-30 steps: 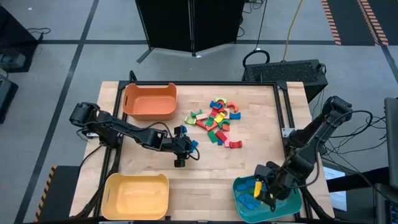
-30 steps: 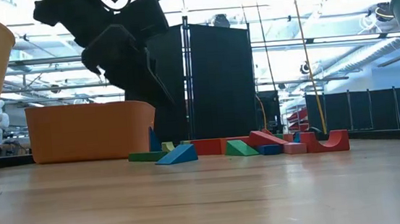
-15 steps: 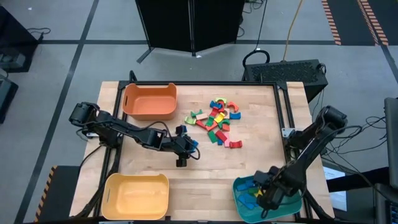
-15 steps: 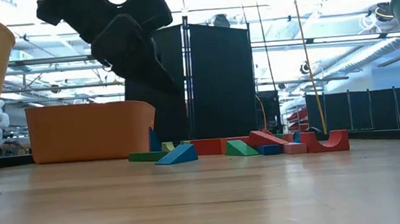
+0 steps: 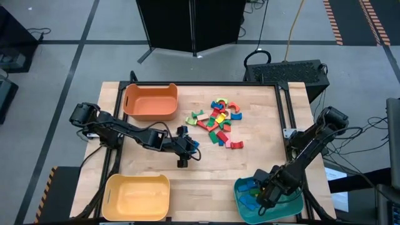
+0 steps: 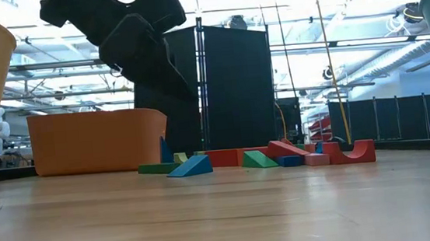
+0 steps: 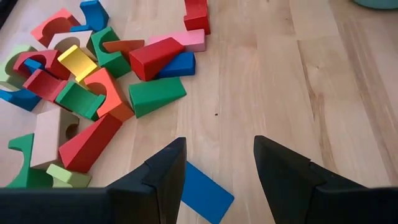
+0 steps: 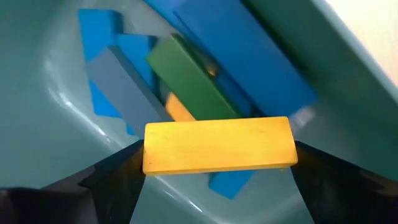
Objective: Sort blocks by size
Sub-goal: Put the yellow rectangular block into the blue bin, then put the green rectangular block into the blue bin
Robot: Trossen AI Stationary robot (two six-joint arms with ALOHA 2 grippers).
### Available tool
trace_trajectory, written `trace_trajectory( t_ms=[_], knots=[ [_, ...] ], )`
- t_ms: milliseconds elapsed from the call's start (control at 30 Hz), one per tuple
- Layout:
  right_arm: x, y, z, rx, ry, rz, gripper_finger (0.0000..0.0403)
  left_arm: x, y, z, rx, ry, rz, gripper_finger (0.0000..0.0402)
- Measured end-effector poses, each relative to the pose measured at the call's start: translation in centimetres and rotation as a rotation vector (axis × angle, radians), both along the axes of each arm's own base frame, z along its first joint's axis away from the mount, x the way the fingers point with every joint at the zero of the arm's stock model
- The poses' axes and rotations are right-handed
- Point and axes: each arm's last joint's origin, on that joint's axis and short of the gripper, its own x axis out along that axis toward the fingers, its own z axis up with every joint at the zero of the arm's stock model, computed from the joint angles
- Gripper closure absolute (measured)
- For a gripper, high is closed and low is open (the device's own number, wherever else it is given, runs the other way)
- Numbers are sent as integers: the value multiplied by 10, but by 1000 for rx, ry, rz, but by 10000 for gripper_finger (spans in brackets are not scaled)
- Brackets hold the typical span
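Even overhead light falls on my table (image 5: 250, 169), bright and nearly shadowless from above. At table height, ceiling lamps blow out to white glare, my left arm (image 6: 125, 35) is a black silhouette, and the near boards blur. Past my left fingers (image 7: 163, 177) the blocks (image 7: 93, 81) look crisp. Beyond my right fingers (image 8: 118, 180), the teal bin (image 8: 50, 137) shows soft sheen.

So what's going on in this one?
Two arms are sorting painted blocks from a heap mid-table. The right gripper is down in the teal bin, a yellow bar spanning its wide-open fingers above blue and green bars already there. The left gripper hangs open over a flat blue block beside the heap. The orange bin and yellow bin look empty.
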Motion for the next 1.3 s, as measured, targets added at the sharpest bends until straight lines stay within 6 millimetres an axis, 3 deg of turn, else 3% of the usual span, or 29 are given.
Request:
trace_trajectory(
  t_ms=[167,567,800,1100,1300],
  knots=[
    [-2,-1,0,14,53,-12,48,1,0,1,2,-9,4,212],
    [0,-1,0,-4,-16,105,48,1,0,2,1,-24,6,212],
    [-1,0,-1,35,35,65,46,2,0,2,2,-29,10,212],
    [-3,-1,-1,53,82,60,7,2,0,3,2,-40,11,212],
    [-7,-3,-2,28,121,47,9,2,0,3,2,-40,12,212]
  ],
)
